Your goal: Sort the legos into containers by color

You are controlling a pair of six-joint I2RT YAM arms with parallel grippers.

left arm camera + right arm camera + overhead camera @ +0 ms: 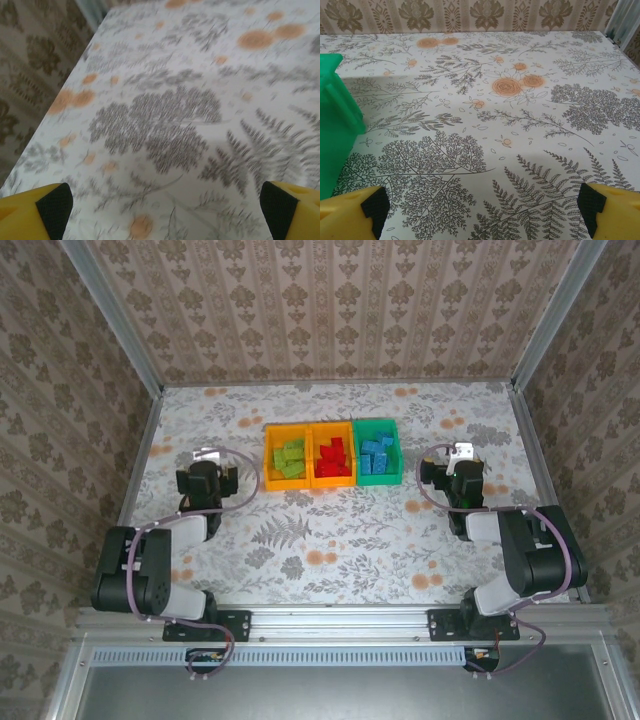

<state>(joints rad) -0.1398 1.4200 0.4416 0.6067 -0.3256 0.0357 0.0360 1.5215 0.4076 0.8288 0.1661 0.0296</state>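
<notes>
- Two open, empty-handed arms: the left gripper (165, 205) and the right gripper (482, 205) each hover over the table (330, 530), fingers spread wide.
- Farther back, three containers stand touching in a row.
- They hold green legos (290, 460) in the left orange bin (287, 486), red legos (333, 458) in the middle orange bin (332, 483), and blue legos (378, 456) in the green bin (379, 480).
- Every visible brick is binned by color, so sorting looks finished.

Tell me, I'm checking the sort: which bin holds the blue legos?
The green bin, rightmost in the row; the left orange bin holds green legos, the middle orange bin red legos.
</notes>
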